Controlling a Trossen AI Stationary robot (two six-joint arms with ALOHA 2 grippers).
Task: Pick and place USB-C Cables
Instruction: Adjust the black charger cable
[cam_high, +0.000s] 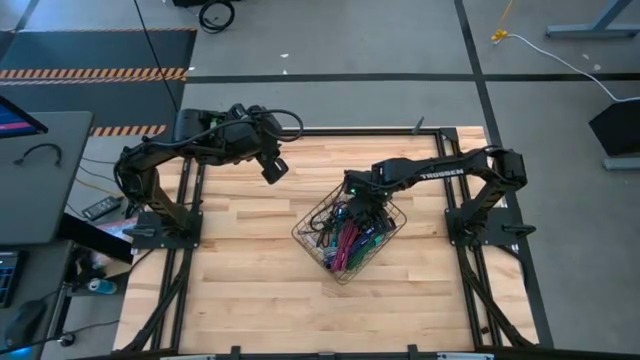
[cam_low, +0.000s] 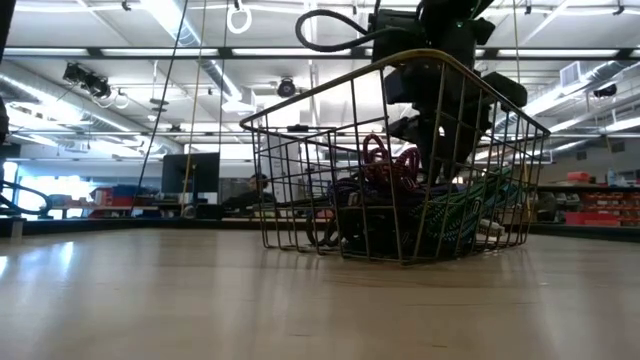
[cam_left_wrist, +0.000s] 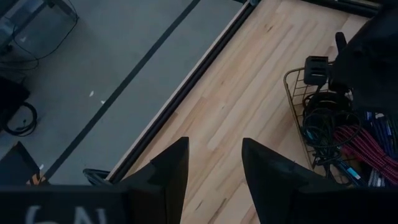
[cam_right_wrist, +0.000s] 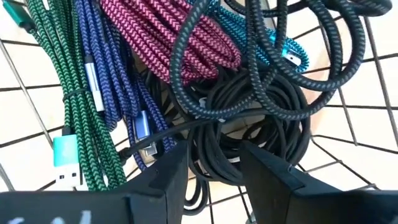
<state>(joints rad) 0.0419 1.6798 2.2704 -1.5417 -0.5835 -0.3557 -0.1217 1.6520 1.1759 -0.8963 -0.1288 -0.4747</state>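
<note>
1. Nearest the right wrist camera is a coil of black braided cable (cam_right_wrist: 249, 134), lying straight ahead of the right arm's two dark fingers (cam_right_wrist: 168, 171). The jaws stand partly open with a clear gap and nothing between them; I read it as lining up on that black coil.
2. Around it the other USB-C cables (cam_high: 350, 240) are heaped: a magenta braided bundle (cam_right_wrist: 177, 37), a teal one (cam_right_wrist: 273, 43), a green one with a teal plug (cam_right_wrist: 78, 118) and a blue-purple one (cam_right_wrist: 118, 74). They overlap and loop through each other, so lifting one probably drags its neighbours.
3. All of them sit in a brass-coloured wire basket (cam_high: 312, 240) near the middle of the pale wooden desk (cam_high: 250, 290). The basket keeps the loose bundles together; no cable shows on the bare wood.
4. The right gripper (cam_high: 362, 205) reaches down inside the basket from its far right side, which is why the low view shows the dark arm (cam_low: 440, 90) rising behind the wire walls.
5. The left gripper (cam_high: 275, 168) hangs above the far left part of the desk, well apart from the basket. Its jaws too are partly open and empty, with bare wood, the desk's edge, the grey floor and part of the basket in view past its fingers (cam_left_wrist: 168, 171). It looks to be waiting out of the way.
6. Judging from this, the picking is at an early stage: the heap looks full.
</note>
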